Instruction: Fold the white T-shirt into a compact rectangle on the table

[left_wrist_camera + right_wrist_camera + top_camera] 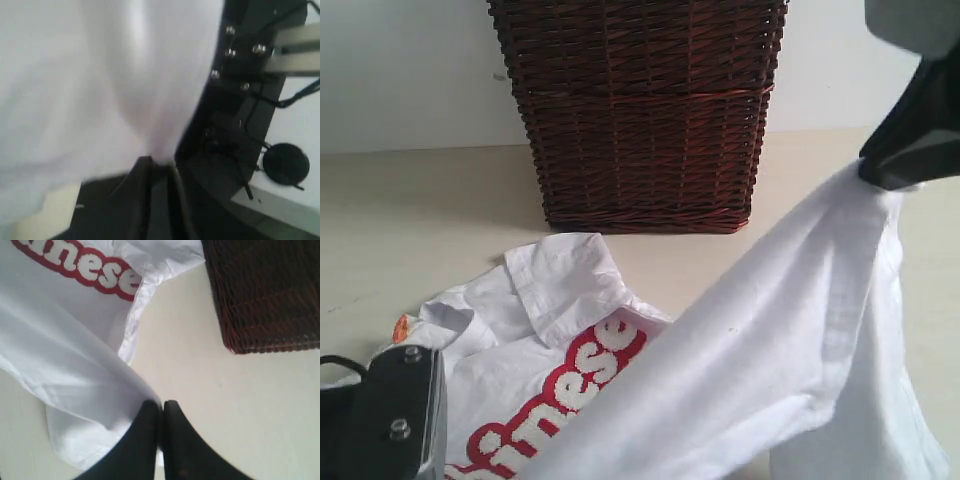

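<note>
Though blurry — left gripper (156, 167) slightly open, right gripper (161, 412) clearly tight on white T-shirt (790, 330); beige table (420, 210).

White T-shirt (800, 330), fuzzy white letters (570, 395) outlined red reading "inese" (start cut off by the picture's edge), orange neck tag (401, 327) too small to read

Wicker basket (638, 110) rearward, open table (410, 220) leftward.

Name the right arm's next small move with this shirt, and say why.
Probably open the right claw and let the cloth fall. It is shut on an edge of the white T-shirt, held high, with cloth draped from it and not yet laid flat on the table.
</note>
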Robot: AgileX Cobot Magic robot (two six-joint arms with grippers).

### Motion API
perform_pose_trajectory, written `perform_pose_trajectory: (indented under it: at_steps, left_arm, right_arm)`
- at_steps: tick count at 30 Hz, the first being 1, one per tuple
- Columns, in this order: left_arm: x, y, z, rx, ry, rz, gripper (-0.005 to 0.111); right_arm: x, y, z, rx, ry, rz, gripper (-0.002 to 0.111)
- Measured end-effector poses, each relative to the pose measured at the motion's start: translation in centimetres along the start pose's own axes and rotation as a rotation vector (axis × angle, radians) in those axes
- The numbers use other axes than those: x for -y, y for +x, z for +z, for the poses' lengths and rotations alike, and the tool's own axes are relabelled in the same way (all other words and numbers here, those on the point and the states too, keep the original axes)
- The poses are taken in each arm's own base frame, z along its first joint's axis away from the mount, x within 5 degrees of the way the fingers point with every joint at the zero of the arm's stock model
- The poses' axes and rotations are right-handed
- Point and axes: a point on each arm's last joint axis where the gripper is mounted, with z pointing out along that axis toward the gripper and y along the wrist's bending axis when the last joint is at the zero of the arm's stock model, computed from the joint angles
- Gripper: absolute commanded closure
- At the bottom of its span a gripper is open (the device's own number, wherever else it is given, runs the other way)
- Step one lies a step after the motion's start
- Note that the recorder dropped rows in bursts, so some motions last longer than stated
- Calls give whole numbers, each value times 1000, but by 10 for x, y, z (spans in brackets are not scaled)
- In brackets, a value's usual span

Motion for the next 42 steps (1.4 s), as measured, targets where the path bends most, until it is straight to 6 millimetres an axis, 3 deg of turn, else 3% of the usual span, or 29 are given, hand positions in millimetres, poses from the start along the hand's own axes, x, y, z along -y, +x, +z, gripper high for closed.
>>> perform_pose_trajectory:
  at_steps: [2,3,5,6,8,9,11,14,17,18,20,24,28,37,42]
  left_arm:
    - [-2,6,4,-45,-10,6,59]
    - [-4,7,4,-59,-39,5,58]
    - [-15,7,-5,-87,-188,-42,58]
    - [-29,1,-18,-56,-376,-84,58]
    - [-48,-13,-35,96,-624,-139,58]
    - [-53,-18,-36,130,-654,-145,58]
    - [-76,-39,-26,223,-677,-180,59]
    - [-114,-58,1,232,-667,-217,73]
    - [-155,-70,38,85,-634,-232,84]
    - [-164,-70,45,44,-626,-242,94]
    - [-191,-64,61,-63,-602,-299,107]
    - [-228,-43,75,-196,-563,-434,107]
    - [-250,-20,70,-306,-524,-565,107]
    - [-256,34,60,-580,-327,-818,107]
    - [-253,37,56,-582,-304,-839,107]
  right_arm:
    - [-3,7,7,-37,-2,-5,108]
    - [-4,8,9,-44,-7,-7,108]
    - [-8,11,14,-54,-29,-9,108]
    - [-12,12,18,-52,-59,-8,108]
    - [-20,13,26,-41,-125,11,108]
    - [-23,14,30,-43,-148,16,108]
    - [-34,23,45,-84,-209,24,108]
    - [-44,33,59,-139,-255,50,108]
    - [-48,37,64,-163,-269,85,108]
    - [-48,37,64,-163,-269,89,108]
    - [-47,38,64,-174,-257,111,104]
    - [-43,42,65,-213,-207,142,85]
    - [-43,44,57,-197,-178,176,67]
    - [-48,56,23,-95,-77,221,65]
    - [-40,49,31,-71,-28,349,65]
